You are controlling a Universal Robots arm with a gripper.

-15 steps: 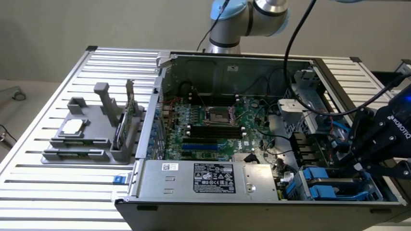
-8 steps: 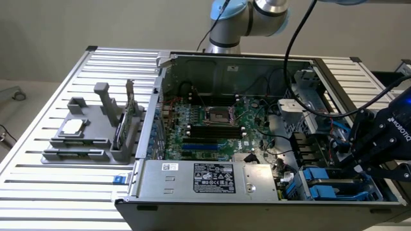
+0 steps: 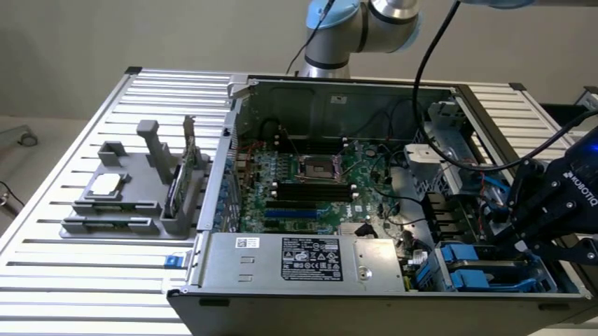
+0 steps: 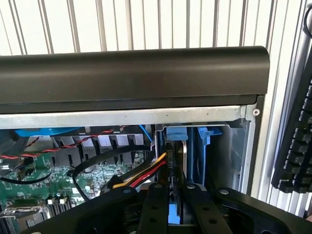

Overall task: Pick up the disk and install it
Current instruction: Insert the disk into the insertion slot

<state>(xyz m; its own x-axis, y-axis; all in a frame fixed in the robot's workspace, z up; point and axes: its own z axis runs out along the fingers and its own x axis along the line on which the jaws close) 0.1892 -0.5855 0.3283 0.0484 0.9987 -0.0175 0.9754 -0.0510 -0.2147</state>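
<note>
Gripping the disk edge-on between its narrowed fingers, the gripper hangs over the drive bay at the computer case's corner on the exterior view's right. The disk's blue carrier stands upright, partly down in the bay. Yellow, red and black power wires run just beside it; they could snag or get pinched, and a slight tilt could jam the carrier against the bay wall.

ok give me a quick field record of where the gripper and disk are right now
gripper: at the drive bay corner of the open computer case, on the exterior view's right
disk: upright in the blue carrier, between the gripper fingers
fingers: closed on the disk's edge
drive bay: blue carriers visible
power supply: grey box at case front
</note>
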